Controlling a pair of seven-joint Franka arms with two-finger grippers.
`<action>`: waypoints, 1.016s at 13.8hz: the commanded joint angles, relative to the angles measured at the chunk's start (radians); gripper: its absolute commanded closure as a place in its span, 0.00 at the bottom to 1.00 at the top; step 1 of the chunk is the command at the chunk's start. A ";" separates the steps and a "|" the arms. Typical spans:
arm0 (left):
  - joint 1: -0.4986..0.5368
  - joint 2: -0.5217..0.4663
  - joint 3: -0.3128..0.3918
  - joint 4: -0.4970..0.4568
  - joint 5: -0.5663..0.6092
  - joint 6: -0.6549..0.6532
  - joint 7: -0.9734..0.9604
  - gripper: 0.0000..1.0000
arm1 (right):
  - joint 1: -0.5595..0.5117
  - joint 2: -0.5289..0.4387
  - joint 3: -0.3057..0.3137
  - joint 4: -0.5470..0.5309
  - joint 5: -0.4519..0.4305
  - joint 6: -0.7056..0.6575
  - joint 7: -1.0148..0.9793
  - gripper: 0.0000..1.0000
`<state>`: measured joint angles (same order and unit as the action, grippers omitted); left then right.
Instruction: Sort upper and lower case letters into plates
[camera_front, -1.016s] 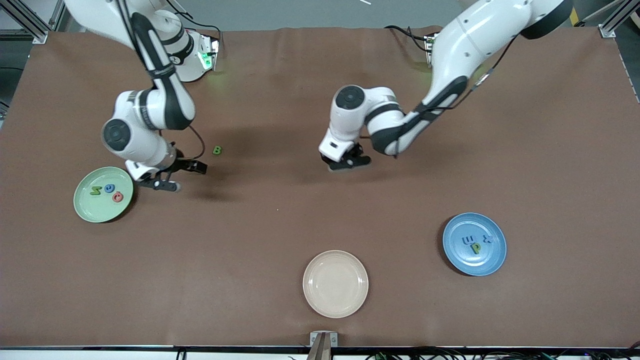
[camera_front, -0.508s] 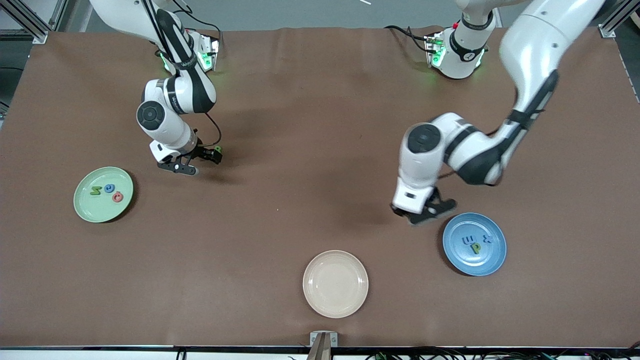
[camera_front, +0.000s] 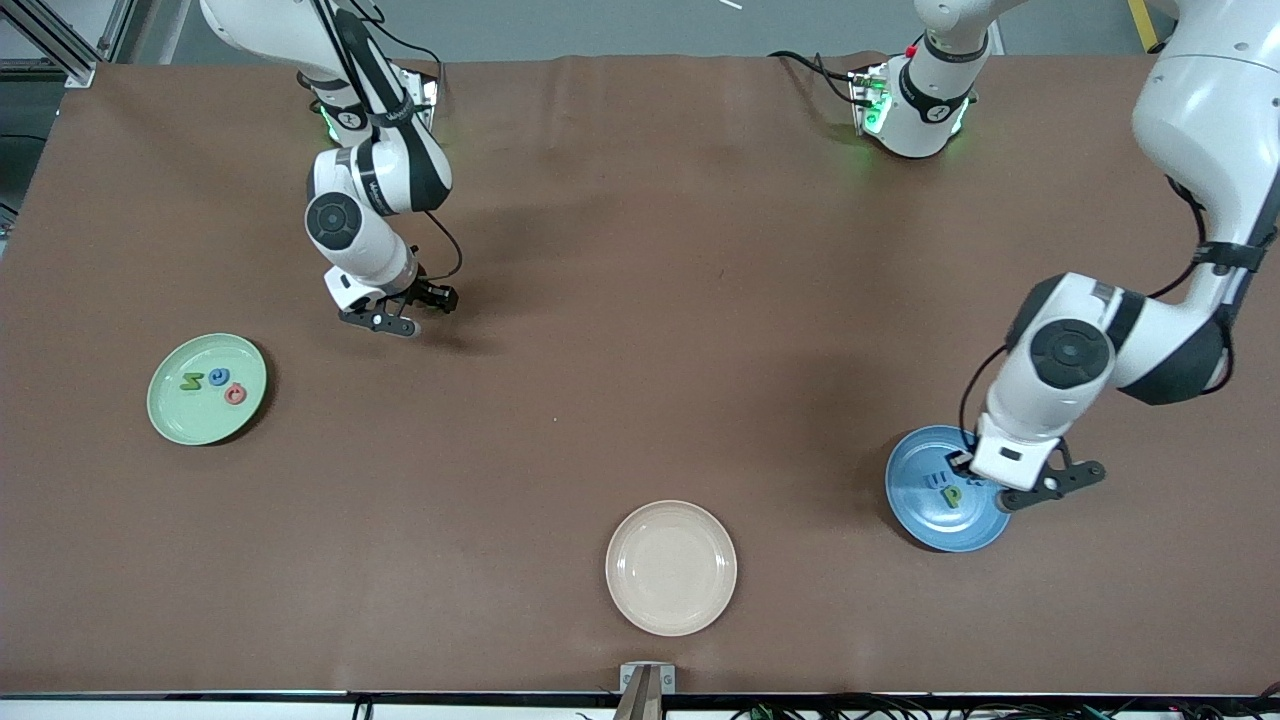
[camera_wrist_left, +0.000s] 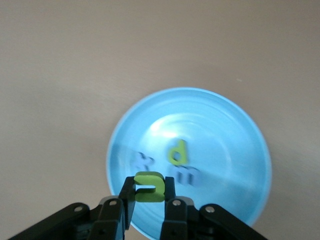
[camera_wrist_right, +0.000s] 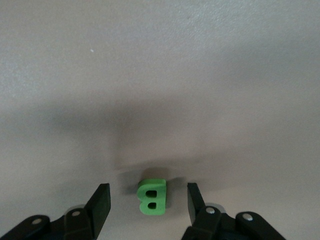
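Observation:
My left gripper (camera_front: 1003, 480) hangs over the blue plate (camera_front: 925, 522), shut on a small green letter (camera_wrist_left: 150, 180). The plate (camera_wrist_left: 225, 150) holds a green letter (camera_wrist_left: 177, 151) and two blue letters (camera_wrist_left: 186, 175). My right gripper (camera_front: 415, 312) is open and low at the table, its fingers either side of a green letter B (camera_wrist_right: 151, 197) without touching it. The B is hidden under the hand in the front view. The pale green plate (camera_front: 180, 412) holds a green letter (camera_front: 191, 380), a blue letter (camera_front: 219, 376) and a red letter (camera_front: 235, 394).
A cream-beige plate (camera_front: 670, 567) with nothing in it sits near the table's front edge, between the two coloured plates. The brown table cover (camera_front: 620, 380) carries nothing else between the arms.
My left arm has carried the green letter from over the table's middle to over the blue plate. My right gripper has moved from beside the pale green plate to straddle the B.

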<state>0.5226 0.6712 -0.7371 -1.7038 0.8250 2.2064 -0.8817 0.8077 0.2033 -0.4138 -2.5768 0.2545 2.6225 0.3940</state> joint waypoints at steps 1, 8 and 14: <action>-0.019 0.025 0.010 0.039 0.009 -0.014 -0.003 0.15 | 0.011 -0.045 -0.008 -0.040 0.011 0.008 0.011 0.32; -0.012 -0.047 -0.050 0.041 0.006 -0.043 0.053 0.01 | 0.011 -0.032 -0.008 -0.039 0.011 0.010 0.011 0.46; 0.013 -0.185 -0.058 0.082 -0.159 -0.141 0.344 0.00 | 0.011 -0.018 -0.008 -0.036 0.011 0.011 0.011 0.53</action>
<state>0.5242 0.5535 -0.7945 -1.6377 0.7198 2.1270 -0.6340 0.8097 0.2039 -0.4159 -2.5873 0.2546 2.6223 0.3944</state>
